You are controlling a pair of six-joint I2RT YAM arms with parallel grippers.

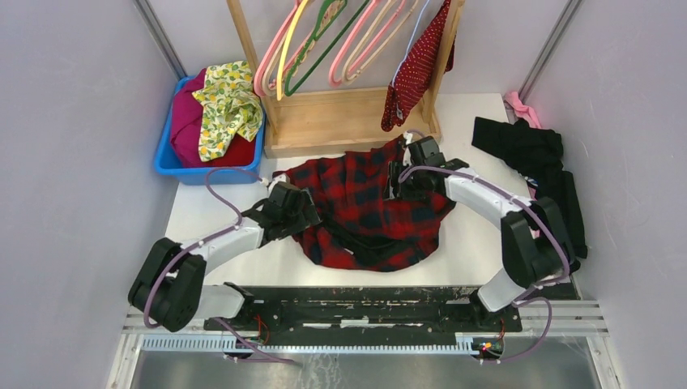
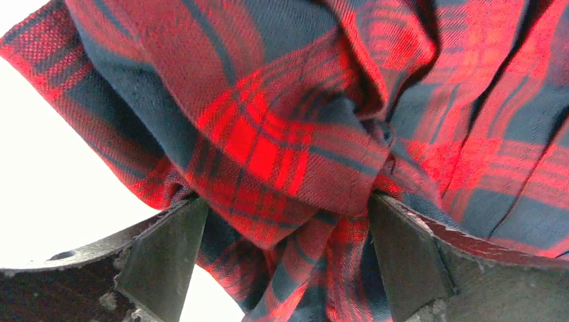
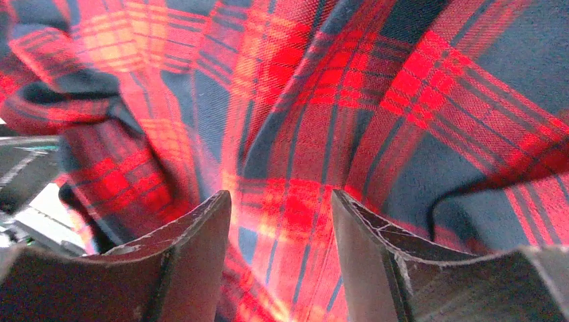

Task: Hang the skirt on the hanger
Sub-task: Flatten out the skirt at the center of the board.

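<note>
Upper left of the top view: blue bin [image 1: 166, 160] w/ a magenta cloth [image 1: 186, 121] and a lemon-print cloth [image 1: 228, 104] in it. Just right of it is the wooden rack [image 1: 340, 121], pink hangers [image 1: 356, 49] and a green one [image 1: 320, 50] on its rail.

My left gripper [image 2: 285, 204] sits at the left edge of the plaid garment [image 1: 364, 219], centre of the table [image 1: 211, 223]. Its jaws are spread wide, w/ a plaid bunch lying between the fingers.

My right gripper [image 3: 280, 201] is on the plaid's upper right. Its jaws are partway apart w/ plaid in the gap; I can't tell if it's pinching.

A red dotted garment hangs at the rack's right end, top centre-right. The hanger [image 1: 411, 34] shows as a thin pale wire along its left edge. I can't tell how it's seated.

Far right: black garment [image 1: 531, 154] on the table edge.
</note>
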